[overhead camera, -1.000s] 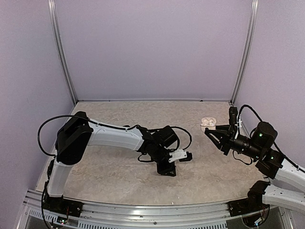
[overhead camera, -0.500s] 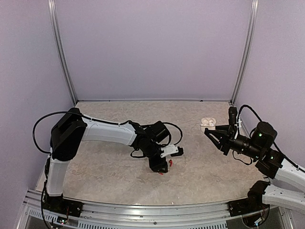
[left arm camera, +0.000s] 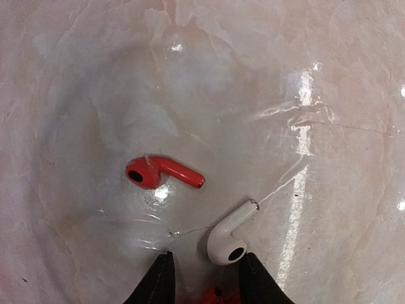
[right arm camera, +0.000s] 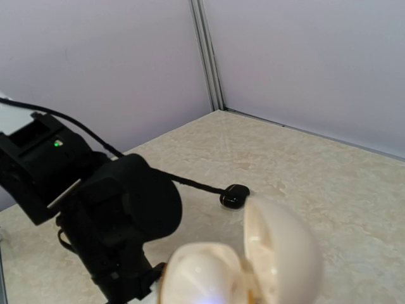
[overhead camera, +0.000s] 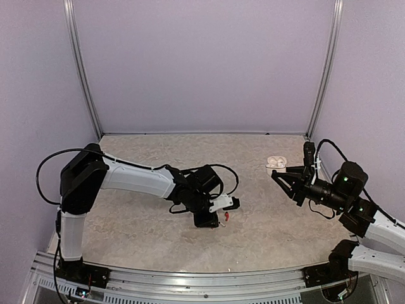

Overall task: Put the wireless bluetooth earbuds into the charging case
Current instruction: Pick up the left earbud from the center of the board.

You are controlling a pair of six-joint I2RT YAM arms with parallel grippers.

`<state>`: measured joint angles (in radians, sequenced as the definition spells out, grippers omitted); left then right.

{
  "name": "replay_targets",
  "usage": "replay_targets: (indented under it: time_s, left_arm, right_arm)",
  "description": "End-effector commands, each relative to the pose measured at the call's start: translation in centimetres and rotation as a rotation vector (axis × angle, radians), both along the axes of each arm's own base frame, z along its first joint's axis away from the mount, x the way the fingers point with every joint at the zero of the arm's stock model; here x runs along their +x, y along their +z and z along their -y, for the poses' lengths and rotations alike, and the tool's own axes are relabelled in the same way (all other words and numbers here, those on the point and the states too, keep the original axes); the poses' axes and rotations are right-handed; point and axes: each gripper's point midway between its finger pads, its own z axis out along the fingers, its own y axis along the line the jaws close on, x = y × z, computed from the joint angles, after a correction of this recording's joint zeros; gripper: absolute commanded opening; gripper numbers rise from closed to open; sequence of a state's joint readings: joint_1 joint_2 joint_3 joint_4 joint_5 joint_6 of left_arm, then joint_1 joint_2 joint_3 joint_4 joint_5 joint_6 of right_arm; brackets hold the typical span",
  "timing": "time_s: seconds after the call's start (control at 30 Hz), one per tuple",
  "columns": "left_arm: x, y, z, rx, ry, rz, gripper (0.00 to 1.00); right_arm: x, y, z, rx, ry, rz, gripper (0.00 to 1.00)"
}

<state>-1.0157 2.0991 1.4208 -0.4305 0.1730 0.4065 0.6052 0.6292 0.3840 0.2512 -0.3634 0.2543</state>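
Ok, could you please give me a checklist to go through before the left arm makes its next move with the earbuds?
1. Lid of the white charging case open: ok.
2. Loose buds in the left wrist view: ok; the red earbud and the white earbud lie apart.
3. Hold of the left gripper on the red object between its fingers: cannot tell; only the object's top edge shows.
4. The white earbud clear of the left gripper's fingers: not ok; it lies right by one finger.
5. The right gripper open or shut: mostly shut.
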Motion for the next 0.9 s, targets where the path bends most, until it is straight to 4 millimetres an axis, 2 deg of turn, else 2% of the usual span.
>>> replay_targets:
  time_s: [0.0,0.2,0.4,0.53,0.87]
  left_arm:
    - [0.8,0.0,-1.0,0.009,0.043,0.073,0.35]
    - [-0.4,1.4,-0.1,-0.118,0.000,0.086,0.38]
    - [-0.1,1.4,0.2,-0.192,0.011,0.096,0.43]
    - [-0.6,1.6,0.8,-0.246,0.004,0.078,0.43]
    - [-1.4,0.8,0.8,-0.274,0.007,0.062,0.33]
  right_arm:
    - [0.0,0.2,0.2,0.007,-0.001,0.015,0.00]
    - [0.0,0.2,0.4,0.006,-0.007,0.019,0.00]
    - [-0.1,0.2,0.3,0.005,-0.004,0.018,0.00]
    - [-0.1,0.2,0.4,0.006,-0.006,0.020,0.00]
    - [-0.1,0.2,0.5,0.004,-0.012,0.020,0.00]
